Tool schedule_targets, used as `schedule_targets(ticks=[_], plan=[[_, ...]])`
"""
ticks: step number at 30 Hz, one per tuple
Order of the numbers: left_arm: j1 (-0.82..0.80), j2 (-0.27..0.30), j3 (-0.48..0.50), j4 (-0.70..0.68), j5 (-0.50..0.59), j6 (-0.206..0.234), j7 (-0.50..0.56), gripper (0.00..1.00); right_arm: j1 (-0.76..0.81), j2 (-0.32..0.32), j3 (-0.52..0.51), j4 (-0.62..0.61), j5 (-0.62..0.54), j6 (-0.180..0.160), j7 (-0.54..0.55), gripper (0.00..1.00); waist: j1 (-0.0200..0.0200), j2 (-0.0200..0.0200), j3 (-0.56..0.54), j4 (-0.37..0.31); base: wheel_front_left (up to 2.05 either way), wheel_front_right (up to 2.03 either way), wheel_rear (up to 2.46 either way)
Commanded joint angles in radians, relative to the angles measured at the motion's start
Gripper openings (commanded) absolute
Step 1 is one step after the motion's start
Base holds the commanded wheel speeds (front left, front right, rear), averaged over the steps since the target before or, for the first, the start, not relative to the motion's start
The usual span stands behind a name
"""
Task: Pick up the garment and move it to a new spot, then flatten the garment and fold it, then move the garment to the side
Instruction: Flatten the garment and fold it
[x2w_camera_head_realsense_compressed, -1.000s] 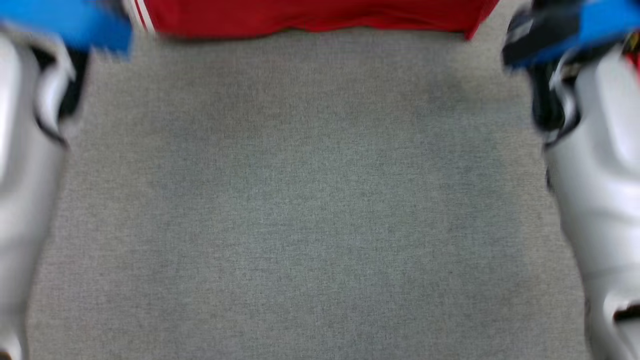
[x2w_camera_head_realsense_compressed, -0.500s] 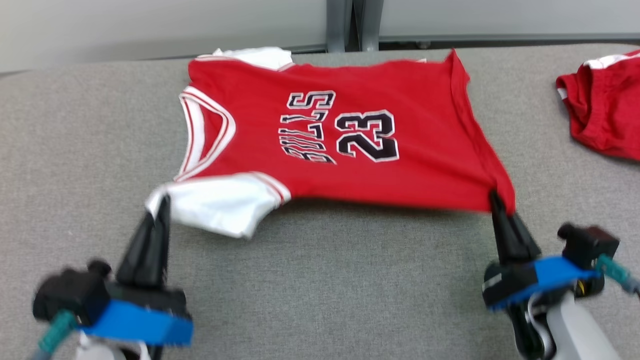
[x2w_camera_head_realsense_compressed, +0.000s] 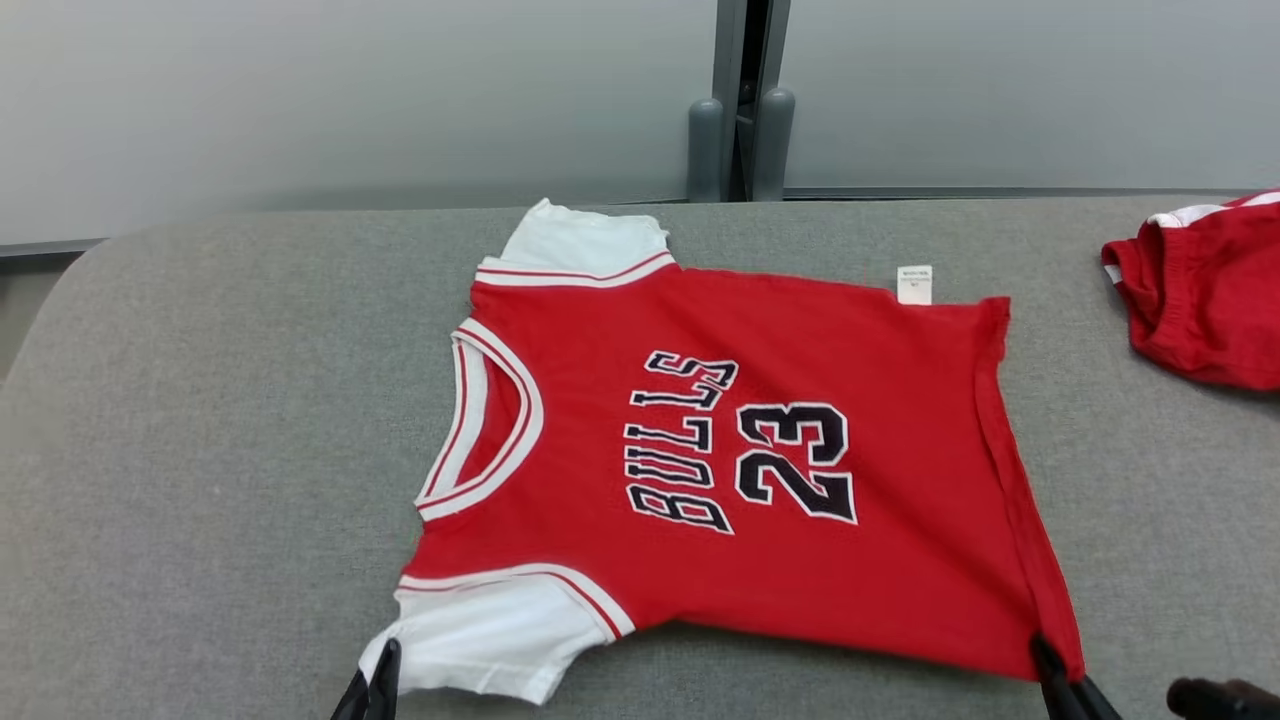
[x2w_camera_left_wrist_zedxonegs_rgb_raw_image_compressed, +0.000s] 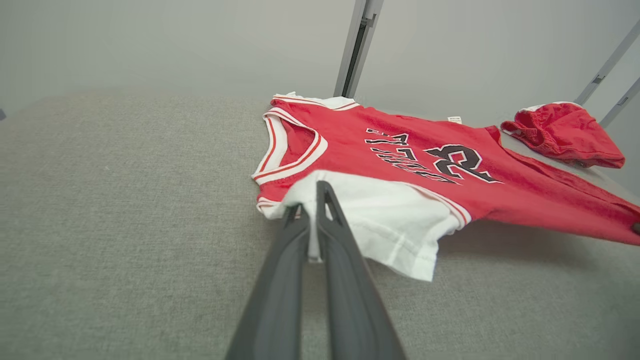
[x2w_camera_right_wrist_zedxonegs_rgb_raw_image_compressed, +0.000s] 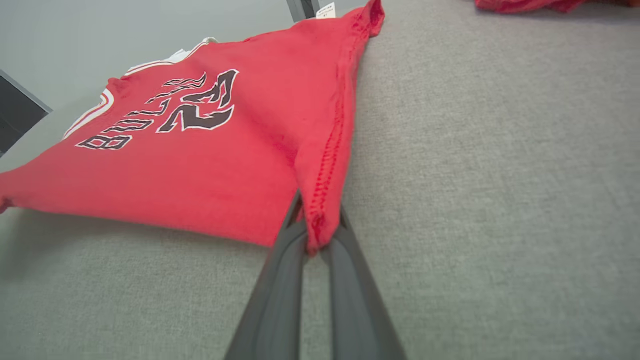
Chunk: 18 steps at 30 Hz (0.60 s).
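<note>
The garment (x2w_camera_head_realsense_compressed: 740, 460) is a red jersey with white sleeves and "BULLS 23" in black letters, spread on the grey table with its neck to the left. My left gripper (x2w_camera_head_realsense_compressed: 385, 660) is shut on the near white sleeve (x2w_camera_left_wrist_zedxonegs_rgb_raw_image_compressed: 380, 215), its two dark fingers pinching the sleeve's edge in the left wrist view. My right gripper (x2w_camera_head_realsense_compressed: 1045, 650) is shut on the near hem corner of the garment (x2w_camera_right_wrist_zedxonegs_rgb_raw_image_compressed: 320, 220), which bunches between its fingers. The near edge of the jersey is lifted slightly off the cloth.
A second red garment (x2w_camera_head_realsense_compressed: 1200, 290) lies crumpled at the table's far right. The grey fabric table (x2w_camera_head_realsense_compressed: 200, 450) ends at a pale wall with a grey post (x2w_camera_head_realsense_compressed: 740, 100) behind. Bare cloth lies left of the jersey and in front of it.
The head camera has tilted upward, so the jersey now sits lower in view and the arms have dropped to the bottom edge. Both grippers stay shut on the jersey's near edge.
</note>
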Motion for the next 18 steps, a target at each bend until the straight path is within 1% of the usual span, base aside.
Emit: schedule_targets(ticks=[1, 3, 8, 13, 18], plan=[[0.015, 0.006, 0.001, -0.004, 0.000, 0.004, -0.005, 0.00, 0.033, 0.011, -0.013, -0.017, 0.003, 0.000, 0.014, 0.00, 0.0004, 0.0000, -0.005, 0.007, 0.00, 0.00, 0.00], [0.035, 0.010, 0.006, -0.009, -0.002, 0.007, -0.005, 0.00, 0.079, 0.027, -0.034, -0.061, 0.003, 0.000, 0.046, 0.00, 0.0004, 0.0000, -0.006, 0.011, 0.00, 0.00, 0.00], [0.032, 0.014, -0.008, 0.003, 0.001, -0.011, -0.004, 0.00, 0.137, 0.047, -0.039, -0.117, -0.016, 0.000, 0.107, 0.00, 0.0004, 0.0000, -0.003, 0.010, 0.00, 0.00, 0.00], [-0.026, 0.016, -0.027, 0.025, 0.019, -0.038, 0.002, 0.00, 0.115, 0.056, -0.047, -0.138, -0.022, 0.000, 0.134, 0.00, 0.0004, 0.0000, 0.004, 0.003, 0.00, 0.00, 0.00], [-0.115, 0.033, -0.039, 0.049, 0.047, -0.072, 0.022, 0.00, 0.084, 0.055, -0.042, -0.148, -0.021, 0.000, 0.159, 0.00, 0.0004, 0.0000, 0.021, -0.007, 0.00, 0.00, 0.00]])
